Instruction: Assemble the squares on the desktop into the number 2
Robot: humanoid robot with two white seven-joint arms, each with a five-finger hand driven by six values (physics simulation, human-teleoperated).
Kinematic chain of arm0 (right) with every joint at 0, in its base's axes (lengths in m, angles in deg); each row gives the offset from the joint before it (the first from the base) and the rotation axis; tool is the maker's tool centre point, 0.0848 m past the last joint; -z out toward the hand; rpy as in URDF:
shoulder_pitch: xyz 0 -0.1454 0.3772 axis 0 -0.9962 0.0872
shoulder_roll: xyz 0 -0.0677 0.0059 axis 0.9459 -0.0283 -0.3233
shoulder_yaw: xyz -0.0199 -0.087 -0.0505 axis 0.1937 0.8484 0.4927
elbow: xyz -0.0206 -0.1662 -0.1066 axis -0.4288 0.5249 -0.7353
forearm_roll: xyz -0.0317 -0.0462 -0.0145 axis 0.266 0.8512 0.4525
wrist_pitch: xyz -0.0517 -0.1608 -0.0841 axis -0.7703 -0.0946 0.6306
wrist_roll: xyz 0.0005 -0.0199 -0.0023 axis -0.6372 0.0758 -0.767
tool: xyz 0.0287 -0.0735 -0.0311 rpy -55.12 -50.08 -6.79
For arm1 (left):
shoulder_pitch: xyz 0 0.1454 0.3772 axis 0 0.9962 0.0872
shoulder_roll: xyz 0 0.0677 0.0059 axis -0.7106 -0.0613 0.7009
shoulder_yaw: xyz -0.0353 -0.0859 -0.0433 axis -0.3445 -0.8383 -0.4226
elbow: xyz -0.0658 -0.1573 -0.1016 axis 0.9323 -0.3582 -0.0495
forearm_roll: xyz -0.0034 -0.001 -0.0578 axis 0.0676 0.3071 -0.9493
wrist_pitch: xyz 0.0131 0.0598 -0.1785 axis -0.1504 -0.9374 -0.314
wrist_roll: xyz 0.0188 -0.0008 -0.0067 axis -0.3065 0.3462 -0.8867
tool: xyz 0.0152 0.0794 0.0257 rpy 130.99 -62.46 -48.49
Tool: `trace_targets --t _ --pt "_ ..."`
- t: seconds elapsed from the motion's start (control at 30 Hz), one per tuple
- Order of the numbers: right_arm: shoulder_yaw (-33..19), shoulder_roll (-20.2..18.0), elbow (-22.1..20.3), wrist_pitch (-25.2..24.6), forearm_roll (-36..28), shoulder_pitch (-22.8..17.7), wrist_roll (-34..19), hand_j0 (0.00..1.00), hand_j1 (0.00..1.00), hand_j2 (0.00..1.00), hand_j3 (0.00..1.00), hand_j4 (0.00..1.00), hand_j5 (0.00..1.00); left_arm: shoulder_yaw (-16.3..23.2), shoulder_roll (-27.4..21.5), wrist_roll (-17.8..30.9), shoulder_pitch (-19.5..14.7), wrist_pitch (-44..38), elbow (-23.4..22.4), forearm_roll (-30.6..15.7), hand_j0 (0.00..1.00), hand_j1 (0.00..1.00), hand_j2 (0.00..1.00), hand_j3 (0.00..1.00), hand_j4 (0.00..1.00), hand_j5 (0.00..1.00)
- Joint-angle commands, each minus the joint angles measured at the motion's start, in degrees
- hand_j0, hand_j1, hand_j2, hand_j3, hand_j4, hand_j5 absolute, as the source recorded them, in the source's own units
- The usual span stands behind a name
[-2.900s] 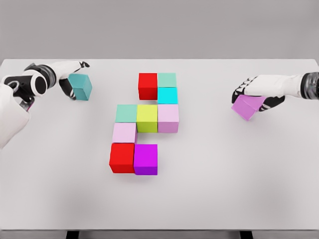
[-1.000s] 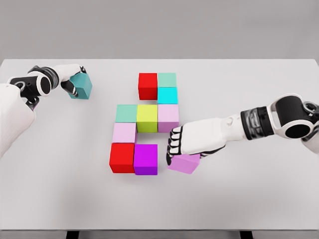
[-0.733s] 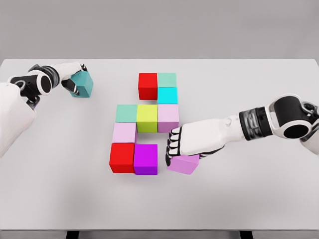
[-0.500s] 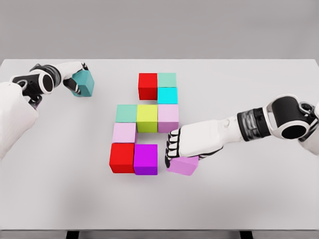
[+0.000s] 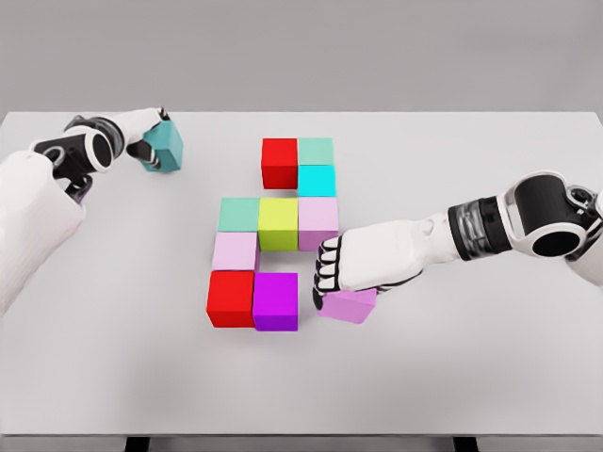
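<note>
Head view: the right hand (image 5: pixel 350 268) has its fingers curled down over a lilac cube (image 5: pixel 347 306) on the desk (image 5: pixel 490 377), just beside the magenta cube (image 5: pixel 275 300) that ends the figure's bottom row. That gap lies at nine o'clock from the hand, so I'd judge a short leftward slide closes it. At ten o'clock, the left hand (image 5: pixel 141 141) grips a teal cube (image 5: pixel 165 146). No writing shows anywhere.
</note>
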Motion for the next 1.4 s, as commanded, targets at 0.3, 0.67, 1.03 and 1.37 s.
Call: trace_targets --t 0.3,0.67,1.03,1.37 --pt "0.49 1.47 0.68 -0.15 1.57 0.18 0.05 0.43 0.43 0.43 0.43 0.43 0.43 0.15 0.07 -0.10 0.53 -2.58 6.25 -0.16 0.39 0.39 0.39 0.39 0.39 0.39" --pt "2.42 2.35 0.68 -0.15 2.89 0.26 0.05 0.43 0.43 0.43 0.43 0.43 0.43 0.86 -0.72 -0.10 0.09 -2.76 8.01 -2.10 0.39 0.39 0.39 0.39 0.39 0.39" --pt "2.78 2.26 0.77 -0.15 4.56 0.88 0.05 0.44 0.44 0.44 0.44 0.44 0.44 1.03 -0.46 -0.10 0.00 -4.60 8.01 -2.19 0.39 0.39 0.39 0.39 0.39 0.39" --pt "2.77 2.35 0.77 -0.15 4.65 0.97 0.05 0.44 0.44 0.44 0.44 0.44 0.44 3.23 0.33 -0.10 0.09 -4.60 8.01 -2.19 0.39 0.39 0.39 0.39 0.39 0.39"
